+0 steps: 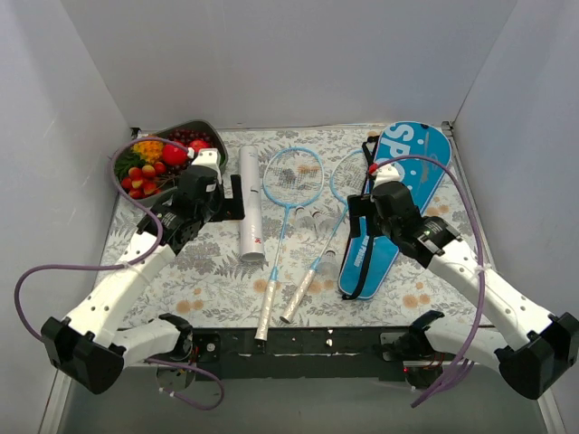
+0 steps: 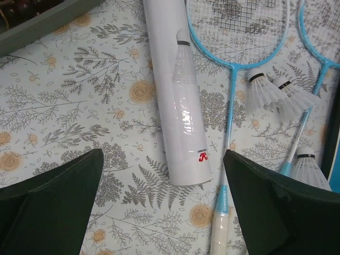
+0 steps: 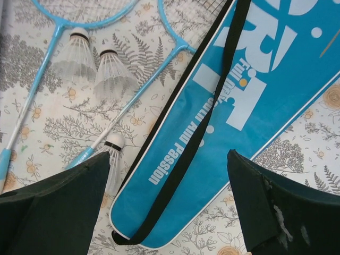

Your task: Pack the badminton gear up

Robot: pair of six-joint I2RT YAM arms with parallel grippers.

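Observation:
A white shuttlecock tube lies left of centre on the floral cloth. Two light-blue rackets lie beside it, handles toward the near edge. Two loose shuttlecocks rest between their shafts. The blue SPORT bag with its black strap lies on the right. My left gripper hovers open above the tube's near end, nothing between its fingers. My right gripper hovers open over the bag's narrow end, touching nothing.
A grey tray of colourful fruit sits at the back left, behind the left arm. White walls close in the table on three sides. Purple cables loop from both arms. One shuttlecock lies right by the bag's left edge.

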